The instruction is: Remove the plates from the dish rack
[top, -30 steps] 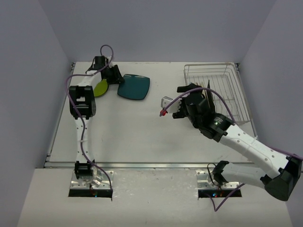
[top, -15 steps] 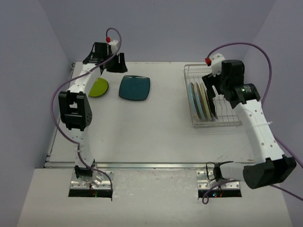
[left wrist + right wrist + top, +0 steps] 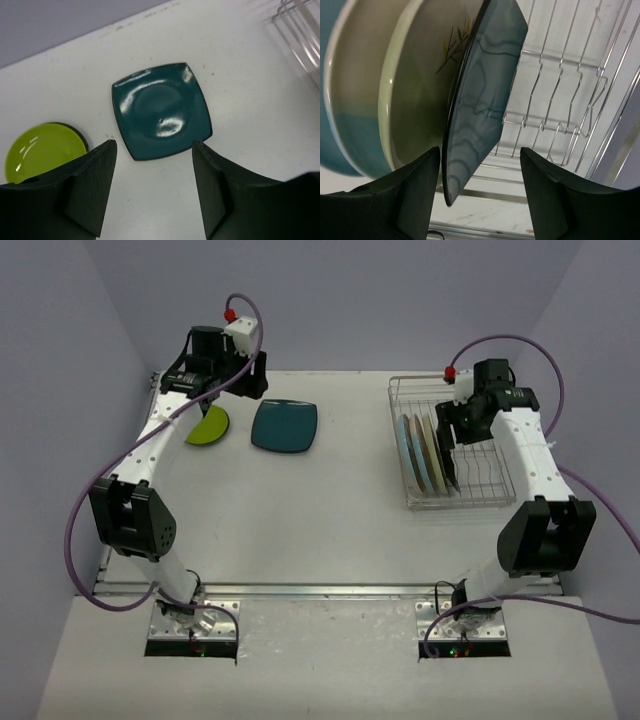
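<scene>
- Rack (image 3: 470, 445) is set at the far-right corner of the worktop (image 3: 330, 530).
- Four plates are stood upright in the rack's left end, side by side: blue plate (image 3: 345, 110) outermost, then cream-and-blue plate, then sprig plate (image 3: 422, 95), then dark plate (image 3: 482, 100).
- The rest of the rack's slots are seen as bare wire.
- Right fingers (image 3: 452, 428) are held spread wide over the rack. The dark plate's rim is seen in the gap between them. Contact cannot be told, and nothing is gripped.
- Teal plate (image 3: 161, 118) is laid flat on the worktop near the far edge, left of middle.
- Green plate (image 3: 44, 150) is laid flat by the far-left corner, just beside the teal plate and not touching it.
- Left fingers (image 3: 250, 378) are held wide apart above those two plates, with nothing held. The teal plate is framed between them in the wrist view.
</scene>
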Controlling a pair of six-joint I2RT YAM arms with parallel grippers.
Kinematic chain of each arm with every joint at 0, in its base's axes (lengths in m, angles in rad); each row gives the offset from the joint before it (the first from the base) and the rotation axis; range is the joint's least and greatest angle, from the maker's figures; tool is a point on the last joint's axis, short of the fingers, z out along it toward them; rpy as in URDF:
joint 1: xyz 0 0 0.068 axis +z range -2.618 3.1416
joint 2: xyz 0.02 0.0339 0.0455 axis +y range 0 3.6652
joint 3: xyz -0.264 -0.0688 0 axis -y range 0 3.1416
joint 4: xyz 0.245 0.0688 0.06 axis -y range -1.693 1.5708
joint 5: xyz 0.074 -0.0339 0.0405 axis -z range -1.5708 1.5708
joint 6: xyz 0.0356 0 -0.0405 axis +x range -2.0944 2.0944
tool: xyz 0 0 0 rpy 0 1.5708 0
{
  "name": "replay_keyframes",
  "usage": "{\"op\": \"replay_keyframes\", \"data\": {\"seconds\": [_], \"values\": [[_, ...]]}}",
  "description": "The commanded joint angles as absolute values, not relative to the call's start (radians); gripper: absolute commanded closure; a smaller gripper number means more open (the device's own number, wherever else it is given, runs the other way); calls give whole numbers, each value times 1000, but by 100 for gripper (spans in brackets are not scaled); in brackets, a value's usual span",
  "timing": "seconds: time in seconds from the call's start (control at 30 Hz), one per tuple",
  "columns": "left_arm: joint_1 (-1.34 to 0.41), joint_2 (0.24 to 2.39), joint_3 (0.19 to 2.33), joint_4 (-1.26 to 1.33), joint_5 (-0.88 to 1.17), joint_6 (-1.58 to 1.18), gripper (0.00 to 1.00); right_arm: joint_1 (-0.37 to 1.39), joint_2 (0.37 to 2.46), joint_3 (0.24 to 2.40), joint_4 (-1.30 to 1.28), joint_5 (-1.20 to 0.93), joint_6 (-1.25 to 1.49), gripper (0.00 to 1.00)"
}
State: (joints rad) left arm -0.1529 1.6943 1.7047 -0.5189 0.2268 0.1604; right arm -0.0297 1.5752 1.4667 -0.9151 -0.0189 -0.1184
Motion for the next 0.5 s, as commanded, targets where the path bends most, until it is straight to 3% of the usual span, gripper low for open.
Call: {"op": "replay_keyframes", "data": {"seconds": [0.0,0.33,0.47], "values": [[-146,1640,1641,-532,176,156,40,-35,1647,1575,-901,-77,-92,35],[-146,1597,1592,-545,134,151,40,-39,1813,1666,-910,-109,-58,46],[-146,1600,1594,-545,112,151,38,-49,1801,1626,-949,-151,-49,60]]}}
